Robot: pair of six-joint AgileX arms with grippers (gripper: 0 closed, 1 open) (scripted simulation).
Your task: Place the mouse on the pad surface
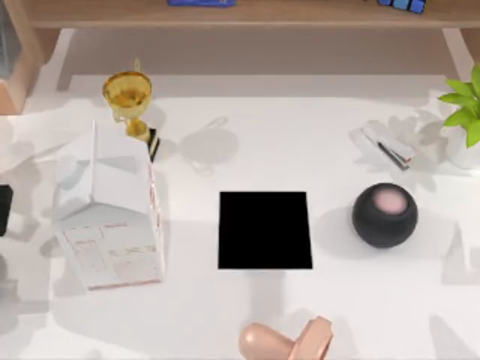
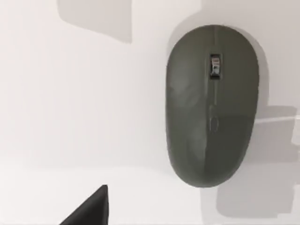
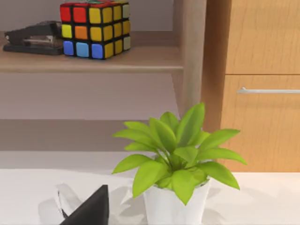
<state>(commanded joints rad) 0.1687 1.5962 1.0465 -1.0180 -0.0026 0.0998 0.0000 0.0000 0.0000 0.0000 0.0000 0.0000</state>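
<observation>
Below the left tool's camera, mouse (image 2: 212, 105) on white table (image 2: 70, 117), tool state unclear

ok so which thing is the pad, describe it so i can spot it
On the white table, look near the middle, between the tall white carton on the left and the black ball on the right. The pad lies there: a flat, plain black near-square sheet, unlike the round ball with its pink top.
</observation>
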